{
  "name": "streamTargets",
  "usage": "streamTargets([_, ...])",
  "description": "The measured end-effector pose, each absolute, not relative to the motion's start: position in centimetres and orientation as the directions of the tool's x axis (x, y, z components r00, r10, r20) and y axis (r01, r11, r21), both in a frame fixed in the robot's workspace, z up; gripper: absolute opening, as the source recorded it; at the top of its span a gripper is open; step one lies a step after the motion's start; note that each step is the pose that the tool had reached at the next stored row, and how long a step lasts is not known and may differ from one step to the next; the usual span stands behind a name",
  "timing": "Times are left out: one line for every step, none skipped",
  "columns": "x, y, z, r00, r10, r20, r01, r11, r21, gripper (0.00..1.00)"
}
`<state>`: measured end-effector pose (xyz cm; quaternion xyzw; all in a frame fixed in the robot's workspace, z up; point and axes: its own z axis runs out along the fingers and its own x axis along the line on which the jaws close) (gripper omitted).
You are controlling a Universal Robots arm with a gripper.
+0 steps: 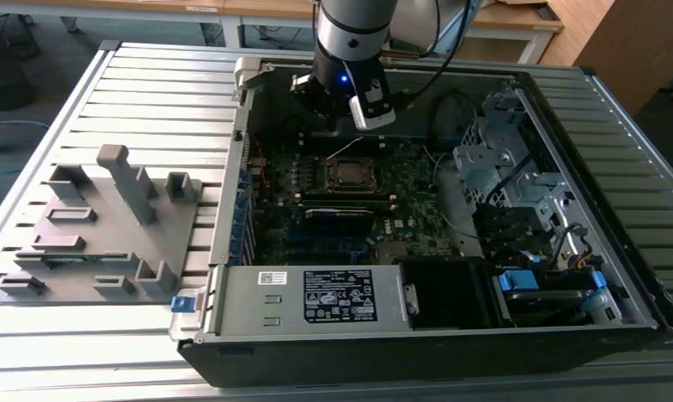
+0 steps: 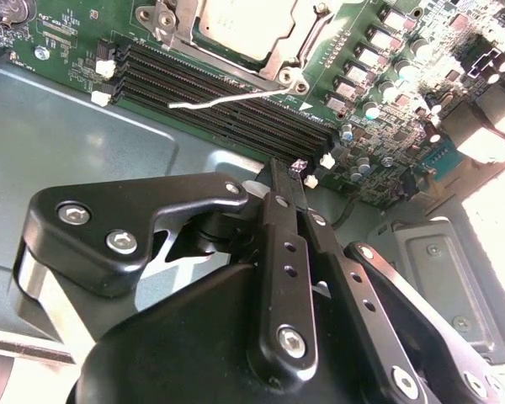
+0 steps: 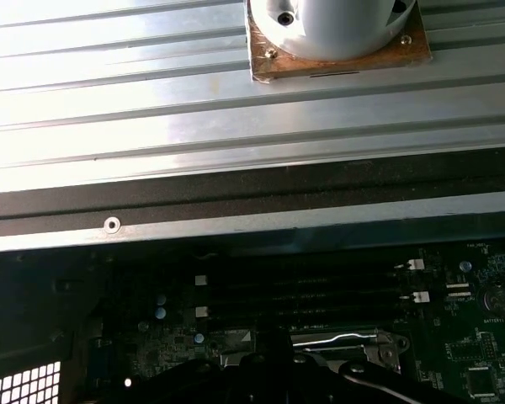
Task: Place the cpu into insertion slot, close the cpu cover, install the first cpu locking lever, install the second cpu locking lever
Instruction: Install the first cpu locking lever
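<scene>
The cpu point(image 2: 240, 21) lies in the insertion slot point(image 1: 351, 175) on the green motherboard point(image 1: 409, 209) inside the open computer case. The silvery cpu cover point(image 2: 273, 71) appears to lie flat around it. A thin wire locking lever point(image 2: 227, 98) stands free beside the socket, raised off the board point(image 1: 348, 149). My gripper point(image 2: 279, 172) hangs over the case's metal floor just beyond the long black memory slots point(image 2: 227, 105), a short way from the lever. Its black fingers point(image 2: 278, 219) are shut together with nothing between them. In the exterior view the gripper point(image 1: 333, 127) sits above the socket's far side.
The case walls point(image 1: 241, 84) ring the board. A power supply point(image 1: 313, 295) fills the near side, and drive cages and cables point(image 1: 515, 193) stand at the exterior view's right. A grey fixture tray point(image 1: 101, 226) rests on the slatted table point(image 3: 151, 93) at the exterior view's left.
</scene>
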<state>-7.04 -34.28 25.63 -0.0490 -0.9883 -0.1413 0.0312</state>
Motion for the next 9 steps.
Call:
streamTargets([-7.04,-34.28,25.63,-0.993,0.088,0.076,0.106,0.955,0.276,0.1])
streamTargets([-7.04,-34.28,25.63,-0.993,0.088,0.076,0.106,0.955,0.276,0.1])
streamTargets([-7.04,-34.28,25.63,-0.993,0.088,0.076,0.106,0.955,0.276,0.1])
streamTargets([-7.04,-34.28,25.63,-0.993,0.088,0.076,0.106,0.955,0.276,0.1])
streamTargets([-7.04,-34.28,25.63,-0.993,0.088,0.075,0.106,0.955,0.276,0.1])
streamTargets([-7.05,-34.28,25.63,-0.993,0.088,0.074,0.105,0.955,0.276,0.1])
streamTargets([-7.05,-34.29,25.63,-0.994,0.088,0.069,0.104,0.955,0.276,0.1])
streamTargets([-7.05,-34.29,25.62,-0.994,0.088,0.063,0.102,0.955,0.277,0.1])
streamTargets([-7.05,-34.28,25.61,-0.994,0.088,0.058,0.101,0.955,0.278,0.1])
